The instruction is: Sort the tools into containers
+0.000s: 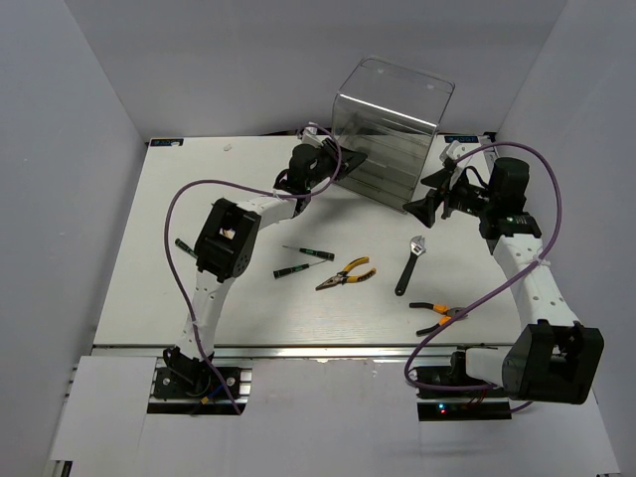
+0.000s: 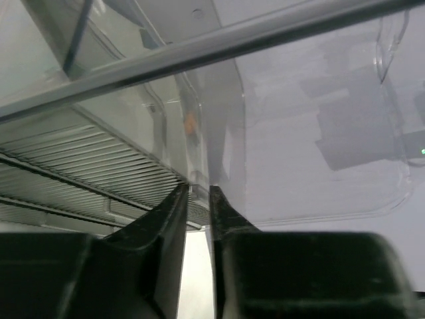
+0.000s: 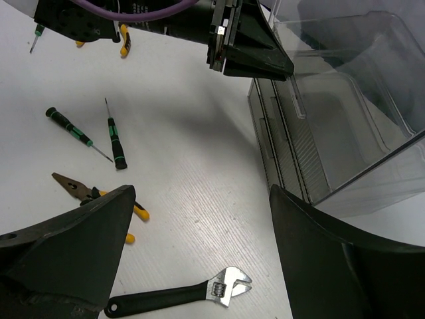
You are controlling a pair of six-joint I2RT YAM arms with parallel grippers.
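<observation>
From above, the cabinet [image 1: 393,124] stands at twelve o'clock on the table [image 1: 149,298]. It is smoky and see-through, with shallow drawers stacked inside. The tools lie loose at its six o'clock: two screwdrivers [image 1: 296,269], pliers [image 1: 346,275], a wrench [image 1: 410,264], and cutters [image 1: 437,313] nearer five. The left gripper [image 1: 360,164] sits at the cabinet's nine-o'clock corner. The right gripper [image 1: 431,193] hangs spread at its four o'clock, holding nothing.

In the left wrist view, the fingers [image 2: 174,219] are nearly together with their tips against the cabinet front. Whether they nip a drawer lip, I cannot tell. The plastic looks light and slick (likely to skid if tugged hard), so the lip seems the place to pull.

In the right wrist view, the fingers are wide apart over bare table, with the wrench at six o'clock and the screwdrivers and pliers toward nine. The silver-and-black wrench is probably stiff and the heaviest, best gripped mid-handle. The thin screwdrivers likely roll, so take the black-green handle.
</observation>
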